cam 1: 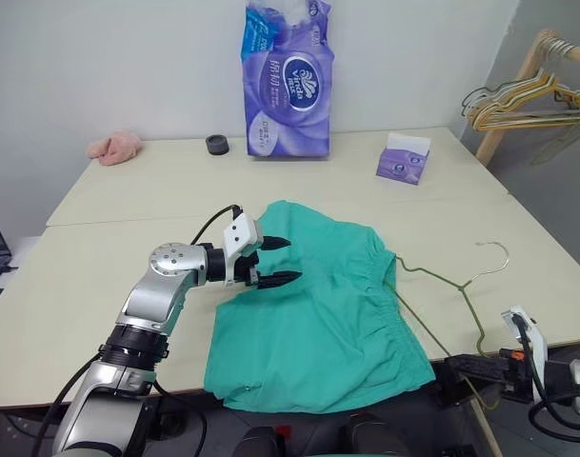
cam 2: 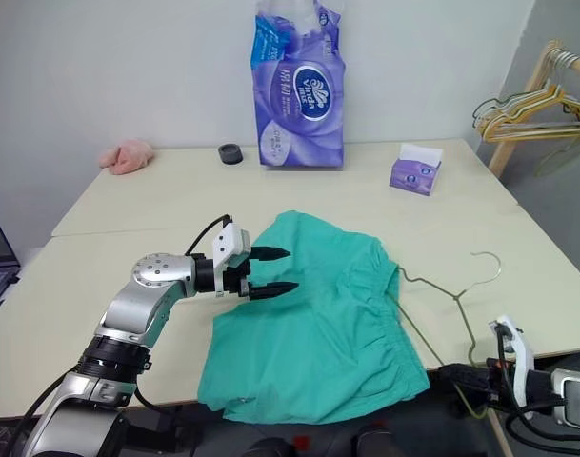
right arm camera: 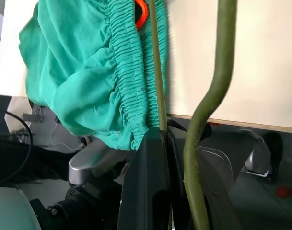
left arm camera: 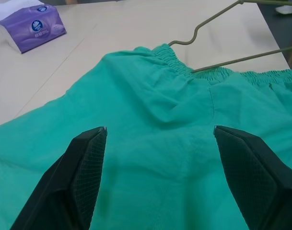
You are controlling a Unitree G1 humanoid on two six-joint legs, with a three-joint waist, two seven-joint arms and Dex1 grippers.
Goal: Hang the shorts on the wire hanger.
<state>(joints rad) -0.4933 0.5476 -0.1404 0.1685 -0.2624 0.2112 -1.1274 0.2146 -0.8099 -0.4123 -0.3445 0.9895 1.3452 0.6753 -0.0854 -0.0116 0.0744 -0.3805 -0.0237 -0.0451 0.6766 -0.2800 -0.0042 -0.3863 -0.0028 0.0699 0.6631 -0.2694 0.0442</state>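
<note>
Shorts: teal-green fabric shorts (cam 1: pixel 313 314) lay spread at centre and lower centre of the head view, gathered elastic waistband along their right edge, lower hem hanging over the table's near edge.
Wire hanger: thin olive-grey wire hanger (cam 1: pixel 451 283) was held tilted right of centre, hook towards the right, one shoulder tucked into the waistband.
Left gripper: left gripper (cam 1: pixel 274 262) hovered over the shorts' upper left part, black fingers spread wide, nothing between them.
Right gripper: right gripper (cam 1: pixel 461 368) sat at the lower right, off the table's near edge, fingers clamped shut on the wire hanger's bottom wire.
Surface: pale cream table (cam 1: pixel 128 228), a seam running across its left half.
Room: plain white wall behind.
Tissue pack: tall purple pack (cam 1: pixel 288 81) upright at top centre.
Tissue box: small purple box (cam 1: pixel 403 159) at upper right.
Pink cloth: small pink cloth (cam 1: pixel 115 147) at upper left.
Black ring: small dark ring (cam 1: pixel 217 145) beside the pack.
Spare hangers: bunched yellow and gold hangers (cam 1: pixel 528 100) on a wooden rack, far upper right.
</note>
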